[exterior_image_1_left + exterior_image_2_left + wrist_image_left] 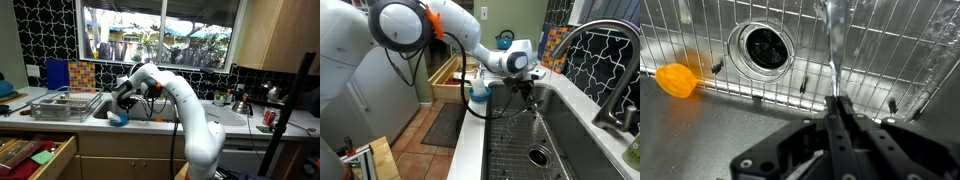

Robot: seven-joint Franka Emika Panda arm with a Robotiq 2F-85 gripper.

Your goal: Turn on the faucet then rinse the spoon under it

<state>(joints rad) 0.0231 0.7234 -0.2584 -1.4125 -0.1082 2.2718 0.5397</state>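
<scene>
While the gripper [836, 102] clamps the spoon [833, 45] by its handle over the wire-lined sink [575, 135], the dark faucet [625, 85] arches from the sink's edge, spout tip near the gripper.

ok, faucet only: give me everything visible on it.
The faucet is dark metal. Its thin gooseneck spout arches up, then curves down over the sink. It stands on a thicker base at the basin's edge, in front of patterned tile. Nothing touches it. The gripper, shut on the spoon, hangs apart from its outlet. Whether water runs cannot be told.
</scene>
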